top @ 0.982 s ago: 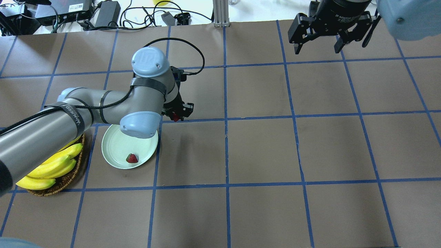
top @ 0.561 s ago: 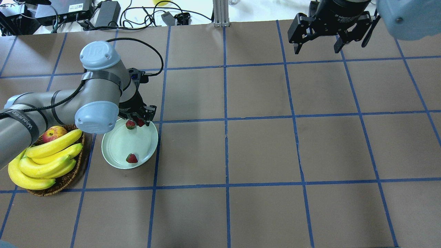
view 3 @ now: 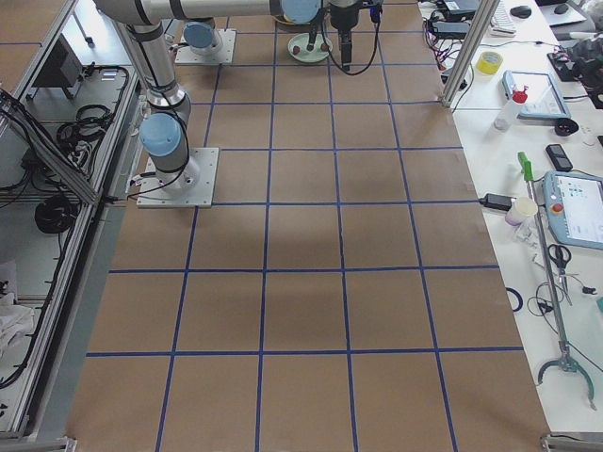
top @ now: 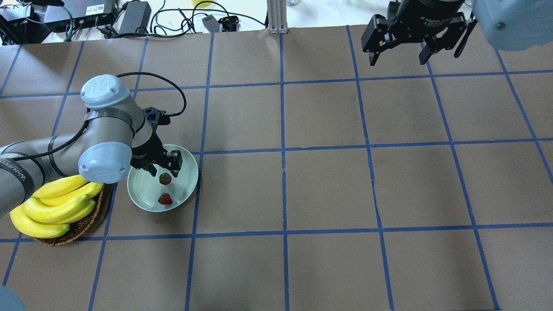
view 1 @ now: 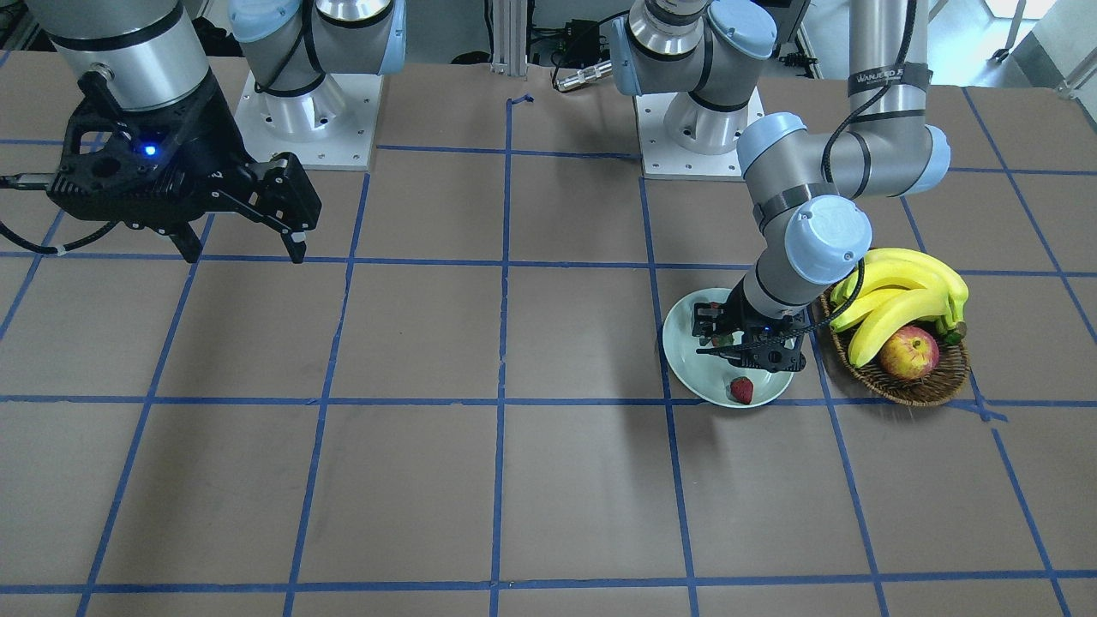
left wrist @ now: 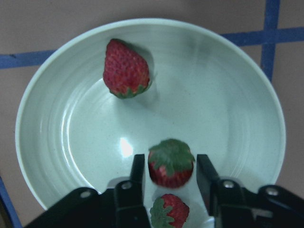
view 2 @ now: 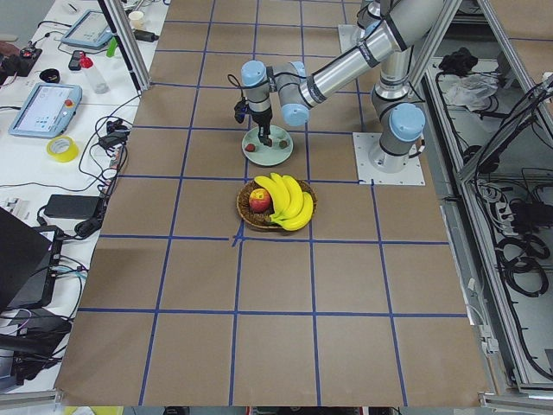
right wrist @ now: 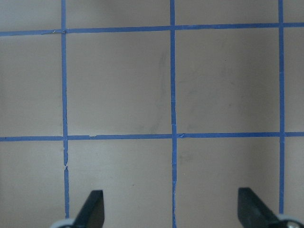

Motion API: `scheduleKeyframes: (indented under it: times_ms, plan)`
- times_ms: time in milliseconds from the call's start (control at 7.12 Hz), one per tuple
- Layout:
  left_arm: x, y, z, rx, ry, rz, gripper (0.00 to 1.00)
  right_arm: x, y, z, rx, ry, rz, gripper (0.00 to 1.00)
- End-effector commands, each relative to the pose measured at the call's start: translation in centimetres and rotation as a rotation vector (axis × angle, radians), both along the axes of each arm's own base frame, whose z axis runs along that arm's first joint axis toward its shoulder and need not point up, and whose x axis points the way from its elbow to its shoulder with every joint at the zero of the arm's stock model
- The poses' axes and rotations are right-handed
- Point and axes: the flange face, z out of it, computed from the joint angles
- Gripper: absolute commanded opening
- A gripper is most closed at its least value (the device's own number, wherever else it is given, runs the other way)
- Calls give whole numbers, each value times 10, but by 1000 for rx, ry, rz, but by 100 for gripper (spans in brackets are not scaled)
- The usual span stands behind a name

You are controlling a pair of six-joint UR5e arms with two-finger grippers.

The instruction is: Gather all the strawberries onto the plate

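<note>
Two strawberries [left wrist: 126, 69] are seen lying in the plate [left wrist: 237, 95] and a third is still in the air between the left fingers, so collection is judged not quite done. The left tool [top: 164, 170] is partly open just above them, letting go of the third; the right tool [top: 397, 60] is held spread, well apart.

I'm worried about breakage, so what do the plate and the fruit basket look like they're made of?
The plate is pale mint and glossy, with glare spots and faint rings: glazed ceramic or hard plastic, I can't tell which. The basket is brown, matte woven strands, likely wicker.
</note>
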Motion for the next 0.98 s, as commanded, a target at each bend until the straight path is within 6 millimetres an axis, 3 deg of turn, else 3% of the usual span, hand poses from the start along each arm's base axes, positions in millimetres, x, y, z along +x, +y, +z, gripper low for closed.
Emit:
scheduleKeyframes:
  times_ms: [0,140,281,421,561,702,842]
  plan:
    - [-7,-16,20,-40,-14,39,100,-1,1,2,-4,9,2,100]
    - [-26,-29,50,-58,-20,35,100,0,1,2,-4,13,3,100]
    - [-57,-39,105,-83,-33,42,100,0,1,2,-6,13,1,100]
    - [-94,-44,178,-121,-35,57,100,0,1,2,-4,13,1,100]
    - [-116,-45,241,-147,-35,47,100,0,1,2,-4,13,1,100]
    - [-110,-46,300,-244,-55,52,100,0,1,2,-4,12,2,100]
    - [-109,-35,340,-281,-53,55,100,-1,1,2,-4,13,0,100]
